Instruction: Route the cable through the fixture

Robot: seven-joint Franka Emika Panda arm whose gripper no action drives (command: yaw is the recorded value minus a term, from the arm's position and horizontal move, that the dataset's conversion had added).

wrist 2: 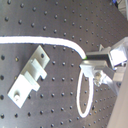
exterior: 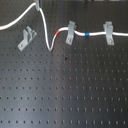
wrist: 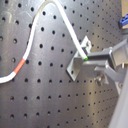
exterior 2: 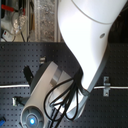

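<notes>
Gripping cable in tool, jaws pinched on white cord. Carrying slack toward diagonal fixture, lying just beside tool, slot empty. Needing next: aligning cord above prongs, lowering into U-slot.

fixture at the first exterior view's left, cable looping beside it, 2 brackets right
</notes>
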